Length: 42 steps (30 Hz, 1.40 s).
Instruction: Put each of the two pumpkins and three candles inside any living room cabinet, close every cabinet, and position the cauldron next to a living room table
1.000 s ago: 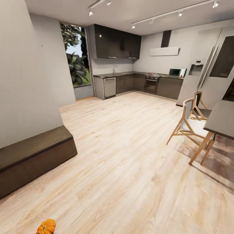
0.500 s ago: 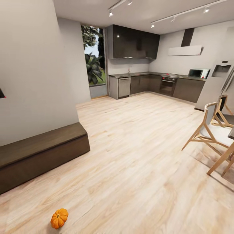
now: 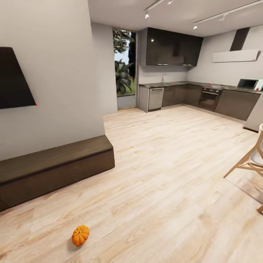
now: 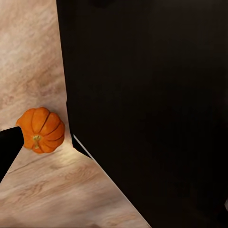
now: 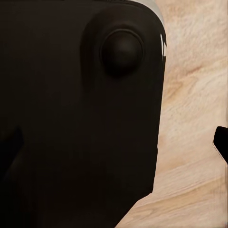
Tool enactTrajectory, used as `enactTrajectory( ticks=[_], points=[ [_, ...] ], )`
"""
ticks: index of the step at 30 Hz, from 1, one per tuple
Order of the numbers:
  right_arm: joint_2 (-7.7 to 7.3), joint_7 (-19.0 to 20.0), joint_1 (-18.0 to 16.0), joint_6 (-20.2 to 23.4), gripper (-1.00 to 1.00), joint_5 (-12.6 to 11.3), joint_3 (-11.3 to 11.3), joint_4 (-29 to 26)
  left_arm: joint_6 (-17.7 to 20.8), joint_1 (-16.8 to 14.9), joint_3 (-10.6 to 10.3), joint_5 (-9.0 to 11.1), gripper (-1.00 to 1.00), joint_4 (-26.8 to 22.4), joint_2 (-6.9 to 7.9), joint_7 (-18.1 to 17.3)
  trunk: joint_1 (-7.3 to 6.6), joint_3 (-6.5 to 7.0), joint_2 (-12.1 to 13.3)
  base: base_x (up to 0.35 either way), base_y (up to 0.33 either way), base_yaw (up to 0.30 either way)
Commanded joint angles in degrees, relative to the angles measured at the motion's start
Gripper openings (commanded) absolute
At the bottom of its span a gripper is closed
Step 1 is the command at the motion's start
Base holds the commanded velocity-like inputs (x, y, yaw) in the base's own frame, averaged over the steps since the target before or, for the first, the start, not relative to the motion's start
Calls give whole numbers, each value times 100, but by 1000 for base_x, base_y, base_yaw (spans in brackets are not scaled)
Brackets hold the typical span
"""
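Observation:
An orange pumpkin lies on the wood floor close in front of me, apart from the cabinet. The cabinet, long, low and dark brown, stands against the left wall with its fronts shut. In the left wrist view the same pumpkin sits beside my black base, close to one fingertip of the left gripper. The right gripper hangs over bare floor beside the base, one fingertip at the frame's edge. Both stand open and hold nothing. Candles, cauldron and table are out of view.
A dark flat screen hangs on the wall above the cabinet. A wooden chair stands at the right edge. The kitchen counter and dark cupboards line the far wall, past a wide stretch of floor.
The head view has swung to the left: the table and one chair have left the picture, the wall screen has come in, and the pumpkin now shows whole on the floor.

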Motion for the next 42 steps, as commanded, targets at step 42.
enactTrajectory(
  ticks=[42],
  points=[
    [9, -9, 0, -7, 100, 0, 1, 5, 0, -1, 0, 0, 100, 0, 0, -2, 0, 0, 0, 137, 0, 289]
  ],
)
